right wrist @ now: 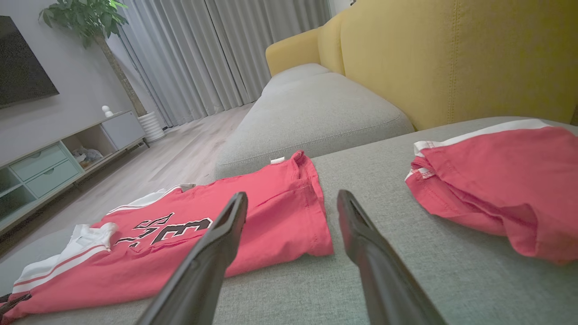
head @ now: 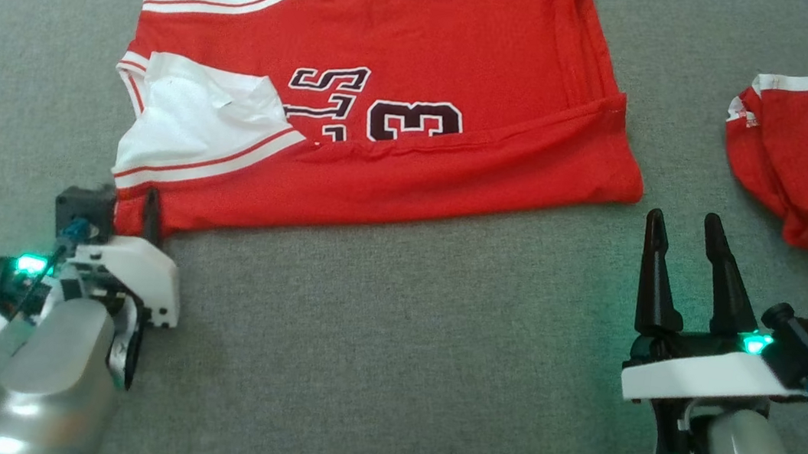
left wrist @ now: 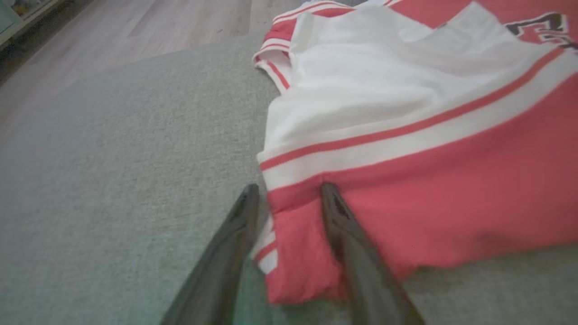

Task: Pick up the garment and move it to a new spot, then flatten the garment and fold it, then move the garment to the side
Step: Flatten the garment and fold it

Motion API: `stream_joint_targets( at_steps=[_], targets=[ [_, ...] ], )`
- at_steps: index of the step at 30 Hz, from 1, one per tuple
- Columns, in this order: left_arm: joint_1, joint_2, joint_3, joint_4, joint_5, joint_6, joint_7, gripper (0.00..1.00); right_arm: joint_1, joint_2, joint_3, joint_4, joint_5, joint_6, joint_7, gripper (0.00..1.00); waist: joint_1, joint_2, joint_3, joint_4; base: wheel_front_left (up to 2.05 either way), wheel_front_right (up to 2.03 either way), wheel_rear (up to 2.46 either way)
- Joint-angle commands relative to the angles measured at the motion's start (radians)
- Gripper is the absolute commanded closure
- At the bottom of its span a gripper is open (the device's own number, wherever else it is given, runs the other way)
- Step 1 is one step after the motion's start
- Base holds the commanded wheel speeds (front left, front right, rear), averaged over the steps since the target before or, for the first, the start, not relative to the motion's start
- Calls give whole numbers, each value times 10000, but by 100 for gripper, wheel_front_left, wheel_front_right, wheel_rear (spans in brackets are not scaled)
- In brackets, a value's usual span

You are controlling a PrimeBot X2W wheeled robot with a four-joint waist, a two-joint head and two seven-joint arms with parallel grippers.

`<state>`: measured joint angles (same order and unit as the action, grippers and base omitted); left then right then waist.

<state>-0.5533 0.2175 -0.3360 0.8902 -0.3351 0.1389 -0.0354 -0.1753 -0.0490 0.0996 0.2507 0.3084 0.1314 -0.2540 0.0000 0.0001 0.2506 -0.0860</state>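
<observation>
Left wrist view: left end effector [left wrist: 289,187], jaws apart, straddles a corner of the garment [left wrist: 429,180], which we judge soft and light; right end effector [head: 684,215] open.

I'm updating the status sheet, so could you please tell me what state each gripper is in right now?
Left gripper: open, astride the near corner of the red jersey, not clamped on it.
Right gripper: open, holding nothing.
</observation>
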Motion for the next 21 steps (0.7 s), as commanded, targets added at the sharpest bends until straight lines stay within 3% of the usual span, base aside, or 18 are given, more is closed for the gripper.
stream_joint_targets(
  at_steps=[1,9,21],
  targets=[
    [52,314,114,167,-82,-87,168,100,-253,-13,185,-315,54,-7,-78,0,0,-1,-42,11,0,0,0],
    [-326,256,-28,-834,231,-20,-1902,100,-723,-13,-9,558,-512,-7,53,0,0,-1,-320,303,0,0,0],
    [-360,220,-343,-2045,607,-251,-2249,100,-2943,-13,-1176,3356,-1534,-7,2180,0,0,-1,-59,814,0,0,0]
  ],
)
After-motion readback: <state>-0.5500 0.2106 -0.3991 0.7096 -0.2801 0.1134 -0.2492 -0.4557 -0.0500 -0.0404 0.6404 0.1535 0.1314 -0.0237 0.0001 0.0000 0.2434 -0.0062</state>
